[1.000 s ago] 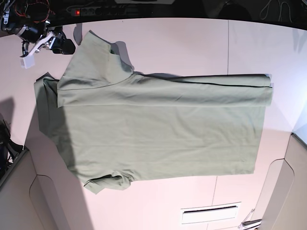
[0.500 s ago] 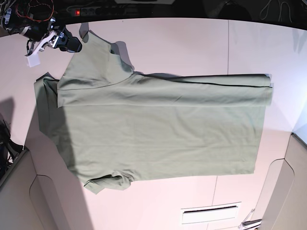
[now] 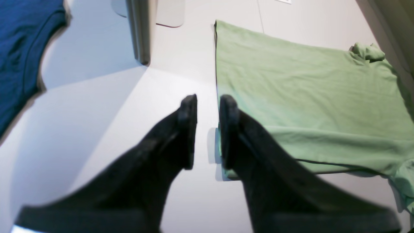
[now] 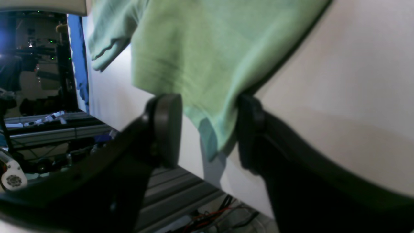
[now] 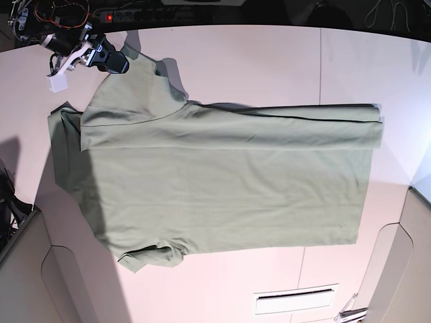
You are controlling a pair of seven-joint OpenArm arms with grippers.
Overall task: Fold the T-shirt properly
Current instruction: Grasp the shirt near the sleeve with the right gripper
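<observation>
Left gripper (image 3: 207,129): the jaws stand parted with a narrow gap, grasping nothing. They hang above the bare pale bench (image 3: 97,129), just beside the hem corner of the T-shirt (image 3: 307,94). The right-hand black jaw overlaps that corner in the left wrist view; whether it touches the cloth cannot be told.

T-shirt: lies flat on the bench, pale sage-green, hem toward the left arm's side. One long side is folded over onto the body, forming a straight band with a dark seam edge.

Right gripper (image 4: 207,129): the jaws are spread wide, one each side of the sleeve tip (image 4: 216,132), not clamped on it. In the base view this gripper (image 5: 118,62) sits at the far corner of the bench, at the sleeve's edge.

A dark blue garment (image 3: 19,48) lies well apart from the T-shirt.
</observation>
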